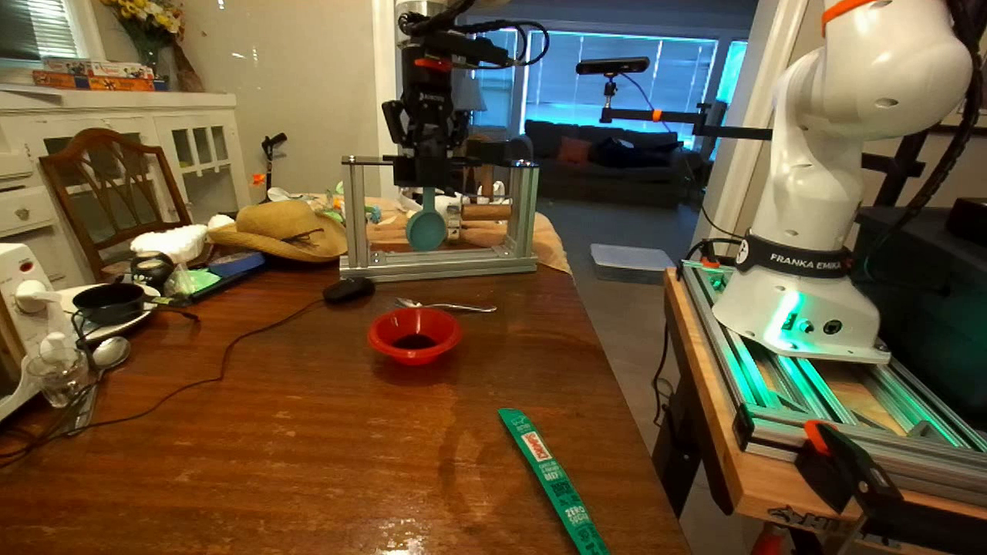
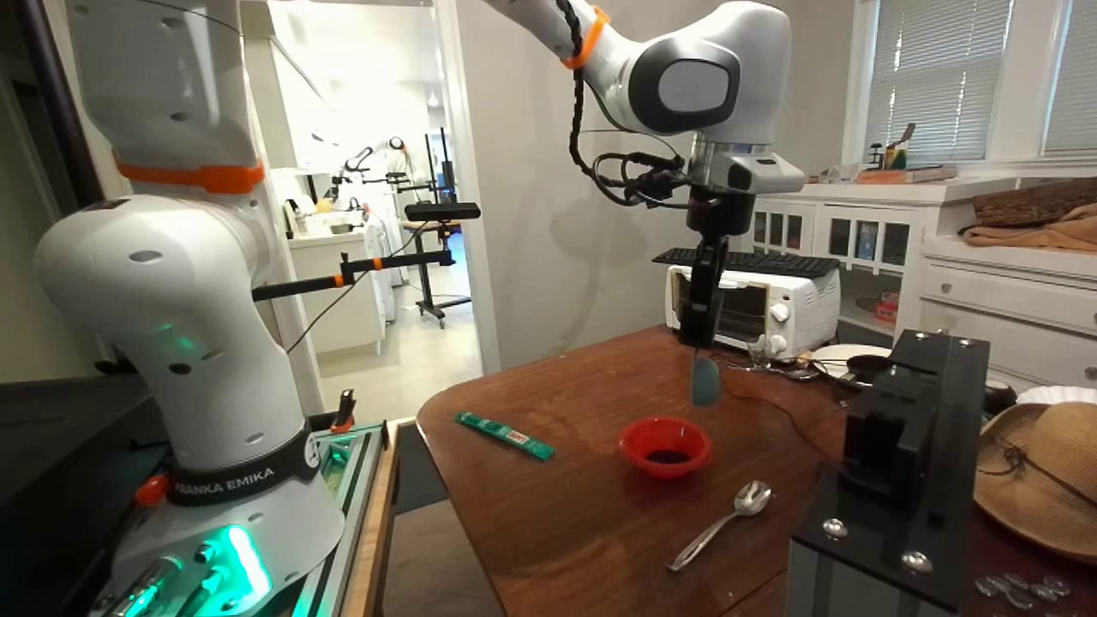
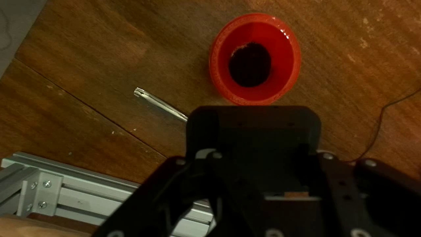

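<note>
My gripper [image 1: 426, 146] is shut on the black block-shaped handle [image 1: 422, 173] of a teal round-headed spoon. The teal spoon head [image 1: 426, 230] hangs down and also shows edge-on in an exterior view [image 2: 705, 381]. In the wrist view the wide black handle [image 3: 260, 141] fills the space between the fingers and hides the spoon head. The gripper [image 2: 704, 313] is above the table, near a red bowl [image 2: 638, 447] and apart from it. The bowl [image 3: 285, 62] holds a dark substance [image 3: 250, 65] at its bottom. A metal spork [image 2: 718, 529] lies beside the bowl.
A green snack packet [image 1: 549, 474] lies near the table edge. A metal frame with a black top [image 2: 891, 480] stands near the spork. A straw hat [image 1: 289, 227], a mouse [image 1: 348, 290] with its cable, and a toaster oven [image 2: 810, 308] are also on the table.
</note>
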`<state>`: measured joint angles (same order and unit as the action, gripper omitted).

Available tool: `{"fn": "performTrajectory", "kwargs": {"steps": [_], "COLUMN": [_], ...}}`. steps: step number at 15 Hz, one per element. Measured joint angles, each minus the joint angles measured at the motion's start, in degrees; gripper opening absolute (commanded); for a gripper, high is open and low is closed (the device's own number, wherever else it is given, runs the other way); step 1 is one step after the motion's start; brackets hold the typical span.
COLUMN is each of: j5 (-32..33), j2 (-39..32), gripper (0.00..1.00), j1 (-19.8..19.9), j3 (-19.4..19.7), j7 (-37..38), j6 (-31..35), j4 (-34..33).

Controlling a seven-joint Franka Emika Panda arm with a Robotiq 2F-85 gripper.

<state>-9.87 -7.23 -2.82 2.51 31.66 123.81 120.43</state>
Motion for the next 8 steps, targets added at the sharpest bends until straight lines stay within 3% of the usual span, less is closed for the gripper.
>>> {"fn": "performTrajectory", "kwargs": {"steps": [3, 8], "j5": [-0.1, -0.3], "j2": [-0.1, -2.3], "gripper": [0.23, 0.23], "j1": [0.0, 0.0], "j3": [-0.2, -1.8], "j7": [-2.4, -12.8], "j6": [0.0, 0.1], "j4": [-0.1, 0.0]}}
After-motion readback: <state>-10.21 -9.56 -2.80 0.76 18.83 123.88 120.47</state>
